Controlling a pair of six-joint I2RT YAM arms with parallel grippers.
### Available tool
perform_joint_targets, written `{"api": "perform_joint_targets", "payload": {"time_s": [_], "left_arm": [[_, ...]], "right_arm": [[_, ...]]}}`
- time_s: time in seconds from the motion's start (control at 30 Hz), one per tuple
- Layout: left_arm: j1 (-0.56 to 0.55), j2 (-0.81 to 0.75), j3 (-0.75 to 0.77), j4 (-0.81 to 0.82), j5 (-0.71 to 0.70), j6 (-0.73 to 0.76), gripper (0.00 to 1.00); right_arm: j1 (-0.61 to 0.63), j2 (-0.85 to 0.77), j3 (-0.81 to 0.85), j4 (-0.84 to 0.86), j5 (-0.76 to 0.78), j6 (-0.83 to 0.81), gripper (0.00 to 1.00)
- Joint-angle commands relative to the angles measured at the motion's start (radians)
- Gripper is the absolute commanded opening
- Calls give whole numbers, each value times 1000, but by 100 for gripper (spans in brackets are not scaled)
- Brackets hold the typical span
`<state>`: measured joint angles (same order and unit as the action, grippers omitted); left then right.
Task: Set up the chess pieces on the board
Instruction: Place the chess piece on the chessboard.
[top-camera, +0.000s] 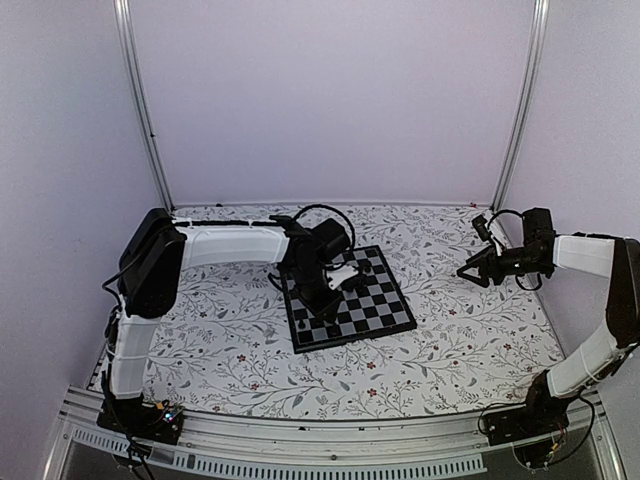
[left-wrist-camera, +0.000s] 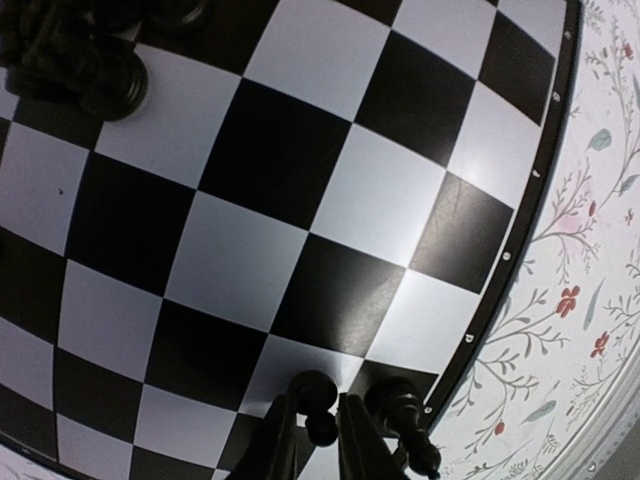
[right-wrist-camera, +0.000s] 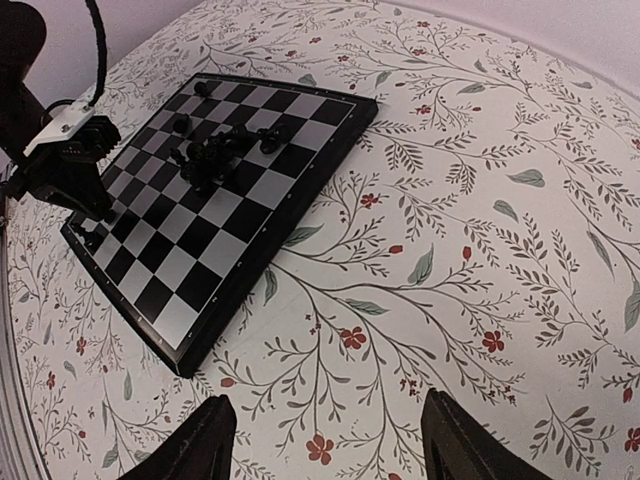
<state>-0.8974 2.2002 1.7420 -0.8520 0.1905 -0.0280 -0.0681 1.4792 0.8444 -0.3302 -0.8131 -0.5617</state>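
The left end effector (left-wrist-camera: 312, 415) sits around a pawn (left-wrist-camera: 310, 385) on the board (left-wrist-camera: 250, 150); its hold cannot be told. More chess pieces (left-wrist-camera: 80, 60) lie ahead-right; the open right end effector (right-wrist-camera: 328, 415) is farther.

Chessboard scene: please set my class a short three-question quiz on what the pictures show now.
1. True or false: the right gripper hangs above the board.
2. Where does the heap of chess pieces lie? A on the board; B off the board; C between the right gripper's fingers.
3. Fill in: the left gripper straddles a single piece near the board's ____ (middle/edge).
Key: 1 false, it is open above the tablecloth beside the board; 2 A; 3 edge.
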Motion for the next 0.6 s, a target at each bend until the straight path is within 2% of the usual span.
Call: {"api": "perform_joint_targets", "payload": {"time_s": [0.0, 0.27, 0.57], "left_arm": [[-13, 17, 16, -20, -4, 3, 19], [-14, -32, 27, -21, -34, 2, 28], [-5, -204, 32, 55, -76, 60, 40]], "right_arm": [[7, 3, 25, -4, 3, -6, 66], [8, 4, 25, -6, 1, -7, 66], [13, 10, 40, -9, 1, -5, 66]]}}
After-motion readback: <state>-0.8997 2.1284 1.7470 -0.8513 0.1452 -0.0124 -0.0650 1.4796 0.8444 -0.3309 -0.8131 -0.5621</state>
